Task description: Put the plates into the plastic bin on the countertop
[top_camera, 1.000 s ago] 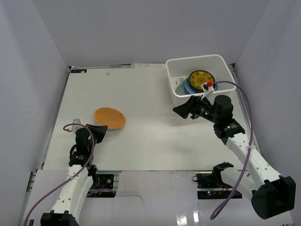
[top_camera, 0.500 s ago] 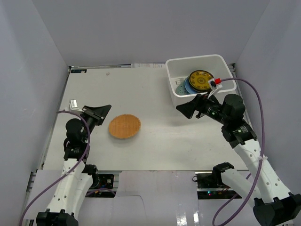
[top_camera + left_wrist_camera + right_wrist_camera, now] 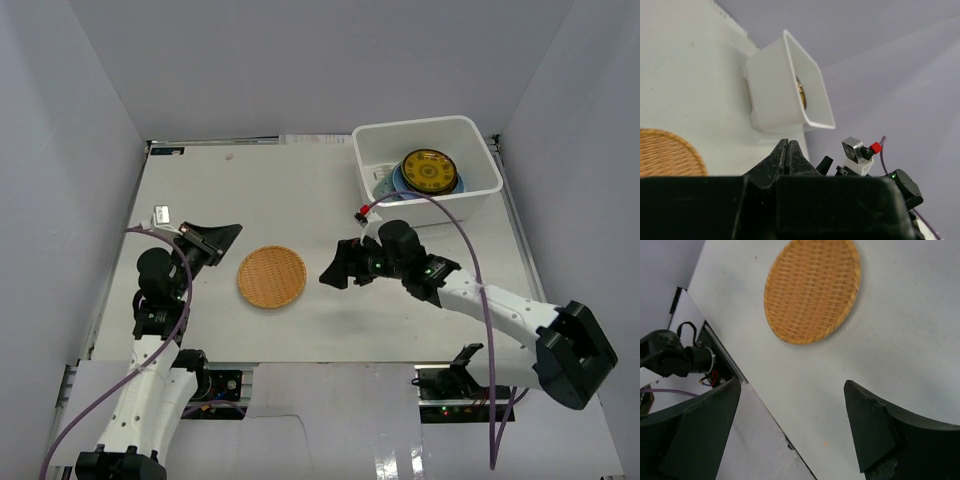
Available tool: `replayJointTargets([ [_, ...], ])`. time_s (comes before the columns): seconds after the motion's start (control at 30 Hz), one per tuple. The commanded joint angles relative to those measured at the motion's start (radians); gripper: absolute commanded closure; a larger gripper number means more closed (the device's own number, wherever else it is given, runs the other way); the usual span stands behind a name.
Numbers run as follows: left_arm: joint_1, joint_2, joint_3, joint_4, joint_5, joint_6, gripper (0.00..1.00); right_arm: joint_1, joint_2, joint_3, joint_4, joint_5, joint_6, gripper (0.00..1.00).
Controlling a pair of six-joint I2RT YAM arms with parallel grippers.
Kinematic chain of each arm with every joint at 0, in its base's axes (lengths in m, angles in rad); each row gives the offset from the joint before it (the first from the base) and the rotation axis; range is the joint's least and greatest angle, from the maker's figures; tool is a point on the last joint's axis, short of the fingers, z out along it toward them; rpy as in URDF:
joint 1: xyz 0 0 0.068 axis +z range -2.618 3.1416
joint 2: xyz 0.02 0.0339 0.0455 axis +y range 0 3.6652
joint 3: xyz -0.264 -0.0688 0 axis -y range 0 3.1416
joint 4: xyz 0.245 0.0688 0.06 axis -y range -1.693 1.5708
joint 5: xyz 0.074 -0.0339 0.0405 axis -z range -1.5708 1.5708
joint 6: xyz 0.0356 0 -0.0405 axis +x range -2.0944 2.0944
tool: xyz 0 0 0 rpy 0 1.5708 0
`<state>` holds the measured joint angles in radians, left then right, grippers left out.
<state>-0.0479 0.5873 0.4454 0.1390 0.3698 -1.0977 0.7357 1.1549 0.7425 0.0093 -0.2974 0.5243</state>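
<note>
Nearest to us, our left gripper has its two fingers pressed tip to tip with nothing between them; its wrist view shows the closed tips meeting in a thin seam. That arm rises from its base at the near left edge, elbow bent, with the gripper held above the countertop and pointing right and away, just left of the orange woven plate without touching it. Our right gripper stands wide open and empty, and from its wrist camera we see both dark fingers spread far apart over bare surface, with the woven plate lying flat beyond them. That arm reaches low and leftward from its base at the near right, the gripper just right of the plate. Farther back, in the far right corner, the plastic bin holds the yellow patterned plate on top of a blue plate.
</note>
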Motion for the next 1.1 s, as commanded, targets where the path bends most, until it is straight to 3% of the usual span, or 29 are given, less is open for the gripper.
replayJointTargets([
  [0.0,-0.001,0.031,0.053,-0.136,0.067,0.134,1.0,0.044,0.078,-0.058,0.209,0.142,0.141,0.14],
  [0.13,-0.001,0.057,0.127,-0.281,0.156,0.301,1.0,0.057,0.282,-0.138,0.494,0.15,0.287,0.27],
  [0.17,-0.001,0.055,0.131,-0.309,0.178,0.344,0.94,0.062,0.32,-0.138,0.535,0.141,0.313,0.27],
  [0.2,-0.001,0.052,0.13,-0.314,0.217,0.358,0.85,0.071,0.401,-0.131,0.567,0.121,0.363,0.28],
  [0.23,-0.001,0.04,0.13,-0.334,0.237,0.374,0.67,0.074,0.442,-0.115,0.636,0.11,0.388,0.31],
  [0.3,-0.001,0.025,0.125,-0.346,0.282,0.416,0.52,0.094,0.546,-0.097,0.696,0.096,0.46,0.36],
  [0.33,-0.001,0.008,0.124,-0.364,0.291,0.432,0.38,0.099,0.578,-0.077,0.743,0.093,0.485,0.4],
  [0.37,-0.001,0.0,0.125,-0.378,0.296,0.45,0.34,0.106,0.607,-0.069,0.768,0.093,0.506,0.42],
  [0.47,-0.007,-0.024,0.125,-0.429,0.293,0.525,0.25,0.116,0.715,-0.039,0.836,0.118,0.592,0.47],
  [0.6,-0.056,-0.044,0.105,-0.444,0.261,0.581,0.22,0.117,0.85,0.011,0.912,0.124,0.677,0.48],
  [0.67,-0.075,-0.047,0.116,-0.443,0.251,0.594,0.22,0.116,0.885,0.044,0.928,0.126,0.706,0.67],
  [0.73,-0.092,-0.052,0.134,-0.461,0.192,0.617,0.21,0.117,0.878,0.044,0.945,0.138,0.714,0.88],
  [0.77,-0.108,-0.056,0.138,-0.47,0.169,0.621,0.21,0.117,0.843,0.031,0.948,0.153,0.704,0.92],
  [0.83,-0.138,-0.061,0.144,-0.501,0.086,0.616,0.23,0.117,0.777,0.014,0.92,0.176,0.672,0.92],
  [0.97,-0.179,-0.084,0.17,-0.556,-0.067,0.605,0.26,0.102,0.485,-0.002,0.767,0.291,0.47,0.92],
  [1.07,-0.207,-0.098,0.171,-0.579,-0.114,0.595,0.22,0.059,0.304,0.081,0.56,0.387,0.288,0.92],
])
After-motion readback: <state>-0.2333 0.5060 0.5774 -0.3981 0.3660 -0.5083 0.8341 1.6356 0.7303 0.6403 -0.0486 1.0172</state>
